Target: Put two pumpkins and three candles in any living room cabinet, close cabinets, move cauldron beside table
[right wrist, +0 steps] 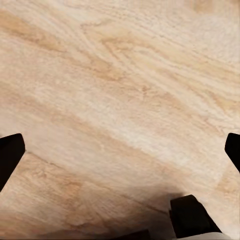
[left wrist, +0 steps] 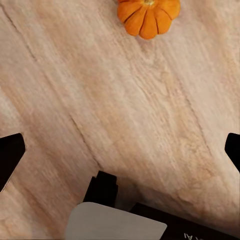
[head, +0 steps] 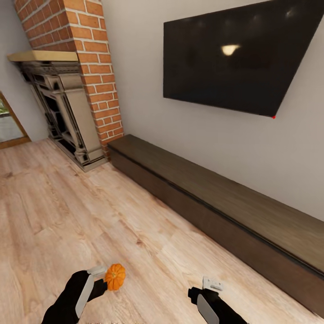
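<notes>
Wide bare wood floor [head: 67, 216] ahead, bounded by closed long cabinet [head: 216, 202] along the wall. Left gripper [left wrist: 120, 150] spread wide, empty; pumpkin [head: 115, 276] just beside it. Right gripper [right wrist: 120, 150] spread, empty.

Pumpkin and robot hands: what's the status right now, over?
Left gripper open, nothing held. Right gripper open, empty. Pumpkin beside the left gripper over the wood floor; contact unclear. Cabinet along the wall, fronts shut, path clear.
</notes>
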You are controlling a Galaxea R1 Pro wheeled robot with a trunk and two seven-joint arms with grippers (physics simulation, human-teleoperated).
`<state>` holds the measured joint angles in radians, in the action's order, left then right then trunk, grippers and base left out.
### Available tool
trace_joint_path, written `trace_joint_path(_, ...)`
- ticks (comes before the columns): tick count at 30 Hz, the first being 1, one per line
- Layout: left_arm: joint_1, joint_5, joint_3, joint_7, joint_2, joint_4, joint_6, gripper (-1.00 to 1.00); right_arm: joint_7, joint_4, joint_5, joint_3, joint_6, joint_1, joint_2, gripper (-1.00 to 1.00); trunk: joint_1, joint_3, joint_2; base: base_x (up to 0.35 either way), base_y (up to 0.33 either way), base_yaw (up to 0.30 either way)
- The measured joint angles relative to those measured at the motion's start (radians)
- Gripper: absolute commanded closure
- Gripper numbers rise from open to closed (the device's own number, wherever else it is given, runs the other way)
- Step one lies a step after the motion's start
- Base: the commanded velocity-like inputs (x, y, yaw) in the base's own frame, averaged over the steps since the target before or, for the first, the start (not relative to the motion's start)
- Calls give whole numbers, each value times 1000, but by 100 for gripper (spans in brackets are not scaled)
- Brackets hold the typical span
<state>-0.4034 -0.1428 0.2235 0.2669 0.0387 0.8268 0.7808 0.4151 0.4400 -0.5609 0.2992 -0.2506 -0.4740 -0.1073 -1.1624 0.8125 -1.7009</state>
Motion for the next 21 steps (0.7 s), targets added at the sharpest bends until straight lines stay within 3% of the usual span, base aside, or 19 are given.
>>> trace_joint_path(6,0,0,-2,0,1,0,0,-100,1,0,0,7,6,0,0,-100,0,3,0,0,212,277)
trace_joint_path(16,0,0,-3,0,1,0,0,-100,1,-1,0,9,7,0,0,-100,0,9,0,0,17,277)
trace_joint_path(21,0,0,-1,0,1,0,0,-100,2,-1,-1,43,9,0,0,-100,0,12,0,0,1,277)
